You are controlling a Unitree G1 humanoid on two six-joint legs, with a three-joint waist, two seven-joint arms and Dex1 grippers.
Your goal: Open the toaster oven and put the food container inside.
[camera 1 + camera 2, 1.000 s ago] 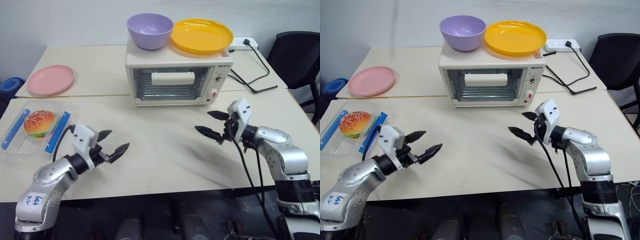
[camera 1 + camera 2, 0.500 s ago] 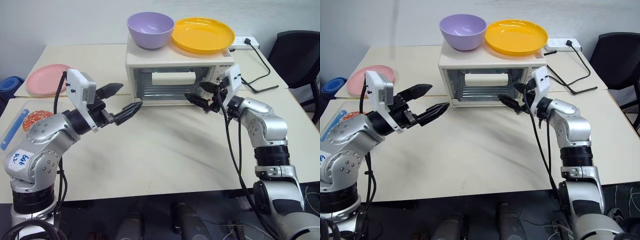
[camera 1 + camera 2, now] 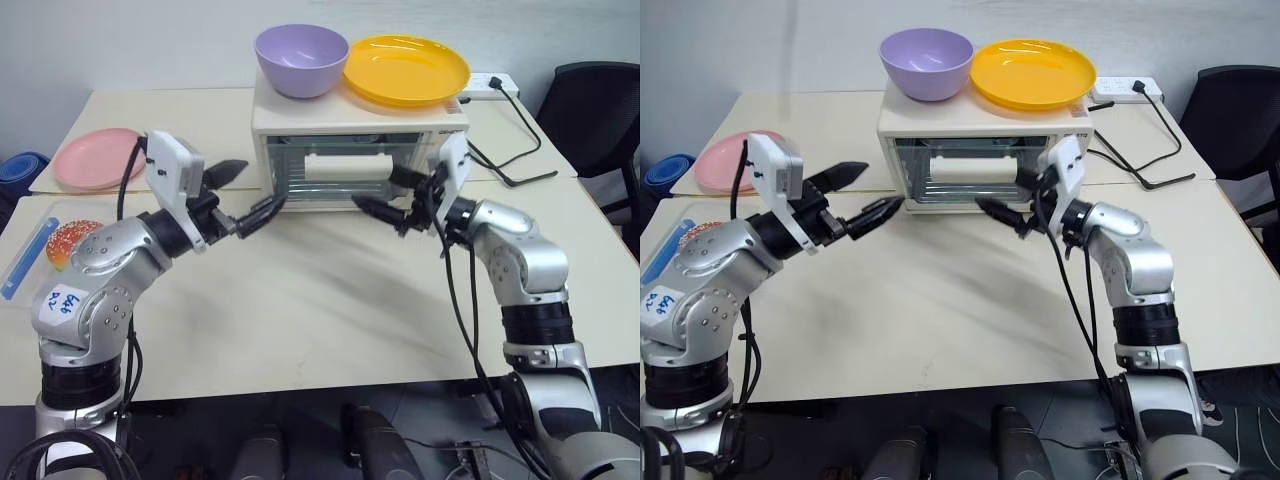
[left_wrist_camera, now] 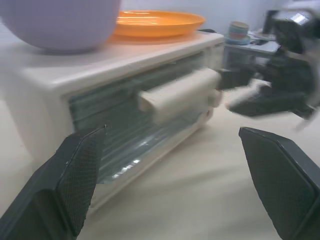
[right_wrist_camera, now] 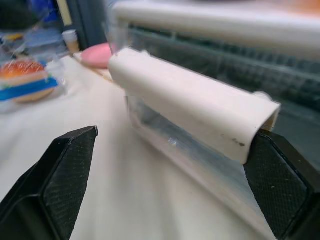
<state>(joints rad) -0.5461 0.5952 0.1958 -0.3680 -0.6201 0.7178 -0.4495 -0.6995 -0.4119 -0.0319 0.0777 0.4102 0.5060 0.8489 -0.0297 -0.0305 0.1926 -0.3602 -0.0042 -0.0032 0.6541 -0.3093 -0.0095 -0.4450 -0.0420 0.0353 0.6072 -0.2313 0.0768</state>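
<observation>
— Where's the oven?
— The toaster oven sits mid-table ahead of me, cream-white and boxy, glass door shut, its white bar handle across the front.
— And the box?
— The food container, clear with blue clips, lies far to my left with the burger inside.

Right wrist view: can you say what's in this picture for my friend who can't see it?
The oven's white handle is close ahead, between the open right gripper's two black fingers, with the shut glass door behind it. Farther off on the table sit a toy burger and a pink plate.
</observation>
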